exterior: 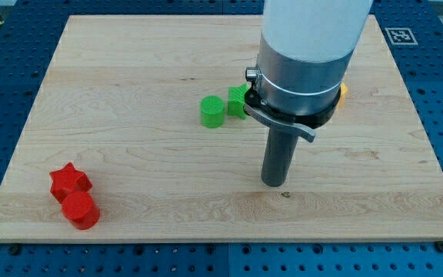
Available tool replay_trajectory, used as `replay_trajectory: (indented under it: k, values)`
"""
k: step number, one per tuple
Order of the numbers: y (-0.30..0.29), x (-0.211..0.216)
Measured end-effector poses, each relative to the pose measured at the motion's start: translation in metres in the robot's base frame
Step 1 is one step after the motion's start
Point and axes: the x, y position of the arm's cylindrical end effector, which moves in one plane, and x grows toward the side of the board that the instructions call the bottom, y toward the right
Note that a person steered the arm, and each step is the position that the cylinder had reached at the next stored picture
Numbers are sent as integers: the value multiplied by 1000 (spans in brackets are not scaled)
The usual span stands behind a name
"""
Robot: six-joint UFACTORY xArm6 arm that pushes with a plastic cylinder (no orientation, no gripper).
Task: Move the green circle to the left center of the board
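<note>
The green circle [212,111] is a short green cylinder standing near the middle of the wooden board [129,77]. A second green block [238,100] stands just to its right and is partly hidden behind the arm; its shape is unclear. My tip [274,183] rests on the board below and to the right of the green circle, clearly apart from it. The arm's wide grey and white body [302,54] rises above the rod and covers the board's upper right.
A red star [68,181] and a red cylinder-like block [80,210] sit together at the board's lower left corner. A sliver of a yellow block [343,91] shows at the arm's right edge. The board lies on a blue perforated table [437,69].
</note>
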Motion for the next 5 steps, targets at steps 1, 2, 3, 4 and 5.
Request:
replay_trajectory:
  k: [1,2,3,4,5]
  values:
    - [0,-18]
    - [0,-40]
    - [0,-53]
    - [0,-60]
    - [0,-74]
